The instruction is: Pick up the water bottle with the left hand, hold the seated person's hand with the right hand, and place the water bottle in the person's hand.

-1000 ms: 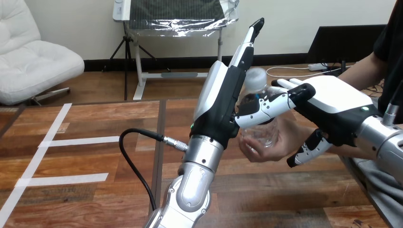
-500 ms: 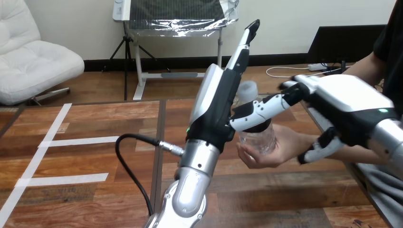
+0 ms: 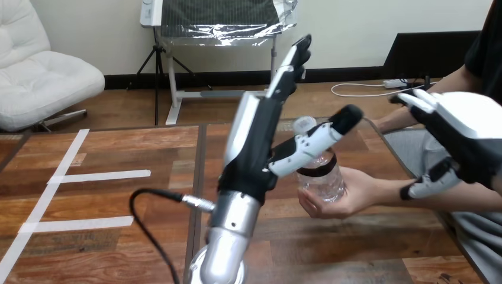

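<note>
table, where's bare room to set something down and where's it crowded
The table is bare left of the left arm, around the white tape strips, and along the near edge below the person's hand. It is crowded at centre right: the left hand, water bottle, person's hand and right hand bunch together.

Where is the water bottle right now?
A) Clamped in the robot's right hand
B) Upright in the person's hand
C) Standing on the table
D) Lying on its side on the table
B: the water bottle stands upright in the person's hand, whose fingers curl round its base, above the table. The left hand beside it has straight fingers.
</note>
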Controlling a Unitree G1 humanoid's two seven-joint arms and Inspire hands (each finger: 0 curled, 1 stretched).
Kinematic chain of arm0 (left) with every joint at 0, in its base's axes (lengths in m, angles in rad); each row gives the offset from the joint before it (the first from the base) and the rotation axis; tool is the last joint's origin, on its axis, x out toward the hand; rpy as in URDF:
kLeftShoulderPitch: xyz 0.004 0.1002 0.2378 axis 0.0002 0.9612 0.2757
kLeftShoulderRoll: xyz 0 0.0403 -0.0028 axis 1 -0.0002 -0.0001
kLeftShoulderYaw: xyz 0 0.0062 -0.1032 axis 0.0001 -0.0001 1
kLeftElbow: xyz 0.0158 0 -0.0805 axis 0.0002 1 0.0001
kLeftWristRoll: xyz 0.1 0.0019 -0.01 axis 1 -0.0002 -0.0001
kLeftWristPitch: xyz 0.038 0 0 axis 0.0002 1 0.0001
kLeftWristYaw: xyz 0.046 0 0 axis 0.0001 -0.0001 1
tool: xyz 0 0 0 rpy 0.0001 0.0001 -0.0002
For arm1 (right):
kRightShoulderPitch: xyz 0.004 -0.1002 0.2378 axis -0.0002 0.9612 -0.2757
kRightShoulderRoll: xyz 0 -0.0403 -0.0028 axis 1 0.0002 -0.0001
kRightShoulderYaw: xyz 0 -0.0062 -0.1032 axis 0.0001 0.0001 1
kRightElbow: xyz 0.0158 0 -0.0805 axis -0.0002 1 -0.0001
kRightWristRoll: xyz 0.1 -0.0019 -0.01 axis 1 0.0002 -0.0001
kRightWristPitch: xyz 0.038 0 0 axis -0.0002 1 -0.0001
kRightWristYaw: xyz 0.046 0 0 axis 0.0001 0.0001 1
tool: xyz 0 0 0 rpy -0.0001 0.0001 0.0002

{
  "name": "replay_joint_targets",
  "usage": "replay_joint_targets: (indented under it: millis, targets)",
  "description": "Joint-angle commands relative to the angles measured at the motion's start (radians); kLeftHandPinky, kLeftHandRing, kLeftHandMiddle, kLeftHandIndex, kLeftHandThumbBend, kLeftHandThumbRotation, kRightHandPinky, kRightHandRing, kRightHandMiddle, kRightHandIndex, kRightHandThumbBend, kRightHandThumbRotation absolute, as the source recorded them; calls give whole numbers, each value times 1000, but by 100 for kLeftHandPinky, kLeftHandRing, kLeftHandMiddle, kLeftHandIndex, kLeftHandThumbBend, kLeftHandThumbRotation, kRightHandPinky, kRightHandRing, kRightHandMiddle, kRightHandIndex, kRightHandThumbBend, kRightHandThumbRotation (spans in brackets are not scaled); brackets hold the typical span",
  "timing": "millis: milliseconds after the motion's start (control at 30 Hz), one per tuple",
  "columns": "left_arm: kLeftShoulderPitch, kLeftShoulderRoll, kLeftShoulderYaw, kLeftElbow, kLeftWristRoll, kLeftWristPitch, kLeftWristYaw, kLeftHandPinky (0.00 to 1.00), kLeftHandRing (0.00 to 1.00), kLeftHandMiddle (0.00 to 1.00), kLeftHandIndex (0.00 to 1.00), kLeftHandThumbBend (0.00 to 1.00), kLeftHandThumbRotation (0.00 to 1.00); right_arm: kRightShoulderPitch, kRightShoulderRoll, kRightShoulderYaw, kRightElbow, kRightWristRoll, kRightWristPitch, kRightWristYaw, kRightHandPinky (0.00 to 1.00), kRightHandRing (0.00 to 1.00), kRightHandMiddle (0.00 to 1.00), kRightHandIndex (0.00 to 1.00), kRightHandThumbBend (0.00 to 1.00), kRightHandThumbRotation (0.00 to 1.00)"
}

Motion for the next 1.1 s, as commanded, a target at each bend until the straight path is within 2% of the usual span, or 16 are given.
replay_joint_targets:
  millis: [0,200,400,533,667,800,900,1067]
  targets:
    - [40,-41,26,-95,-30,-42,8,88,89,91,91,66,66,24,-6,-64,-54,16,-9,-28,99,100,100,95,80,8]
    - [96,-32,35,-141,-55,-80,10,86,87,89,88,62,66,94,7,-141,-111,78,-41,-40,100,100,99,94,78,14]
    - [160,-22,54,-184,-71,-142,10,80,83,85,84,58,65,161,53,-229,-209,183,-27,-32,99,100,99,93,75,13]
    - [206,-17,68,-215,-60,-182,22,75,80,83,83,55,66,212,95,-289,-265,265,-70,-61,95,99,98,92,72,9]
    - [250,-16,84,-243,-44,-215,35,69,76,79,80,52,68,254,142,-328,-307,329,-114,-91,88,96,96,90,67,7]
    - [292,-16,99,-263,-24,-253,54,65,73,77,78,49,68,284,194,-342,-322,381,-181,-134,81,92,94,87,63,6]
    - [328,-18,113,-278,-12,-282,69,63,72,76,76,45,68,300,242,-332,-317,416,-255,-177,72,87,91,84,59,3]
    - [399,-9,128,-305,-5,-322,78,62,71,75,75,41,68,327,326,-285,-290,479,-403,-241,63,81,88,80,53,2]
